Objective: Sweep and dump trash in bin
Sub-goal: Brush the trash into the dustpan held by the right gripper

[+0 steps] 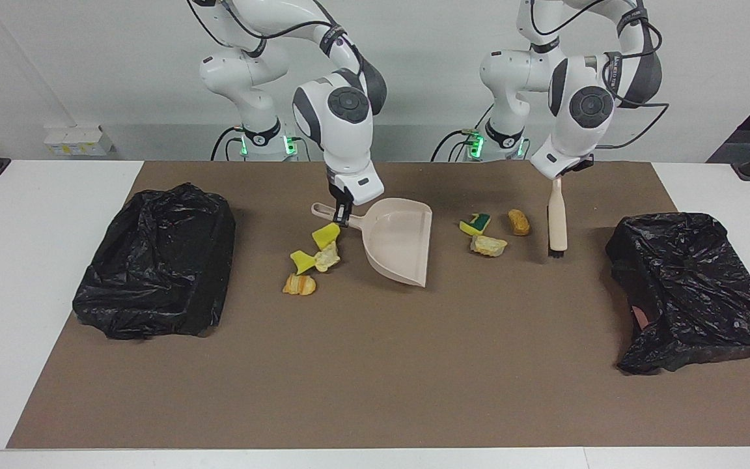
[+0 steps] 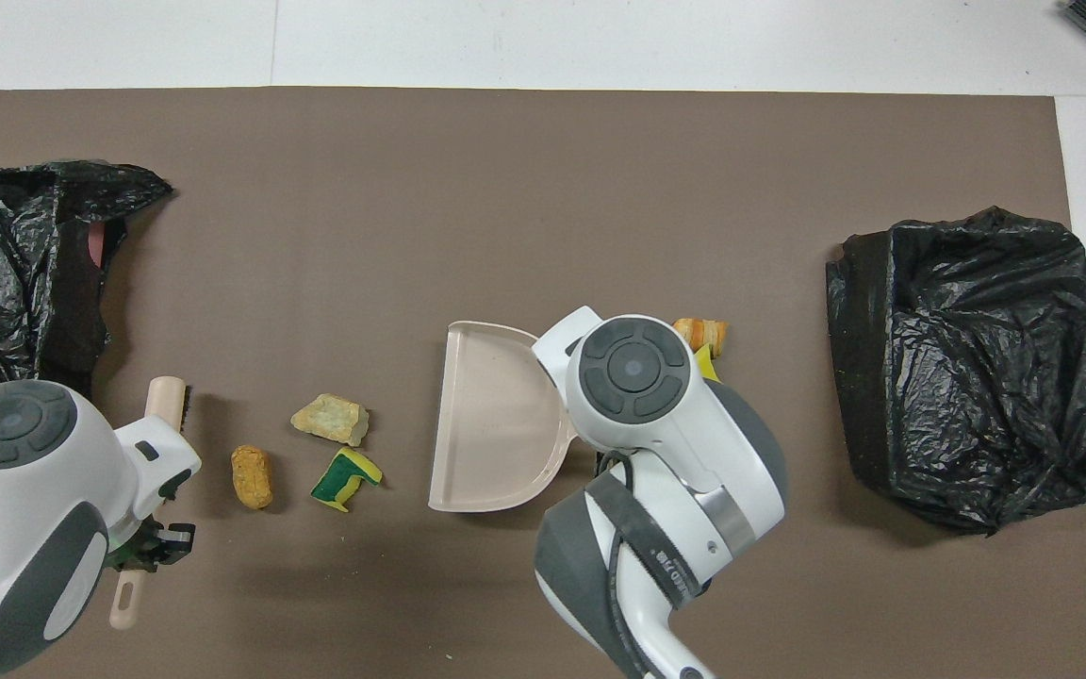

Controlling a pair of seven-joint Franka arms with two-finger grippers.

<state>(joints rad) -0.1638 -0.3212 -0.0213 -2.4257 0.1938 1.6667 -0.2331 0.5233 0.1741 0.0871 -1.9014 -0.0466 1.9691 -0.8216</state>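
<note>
two sets of fingers, both clamped: the left fingers grip the handle of the brush, and the right fingers grip the handle of the beige dustpan. taking the overhead view as a clock face, the brush's long axis runs 12 to 6, with its bristle head at 12 and low over the mat; whether it touches i cannot tell. three pieces of trash lie at the brush's 3 o'clock: an orange chunk near it, then a pale chunk and a green-faced sponge scrap. further toward 3 is the dustpan, its open mouth turned to 9 and facing them, so the stroke should probably run straight toward 3. a second heap, yellow scraps and a bread chunk, sits at the pan's 3, by its handle, where this stroke would likely miss it. the brown mat looks flat. one black-bagged bin stands at the tabletop's 9 o'clock end, another bin at its 3, both well apart from the scraps.
</note>
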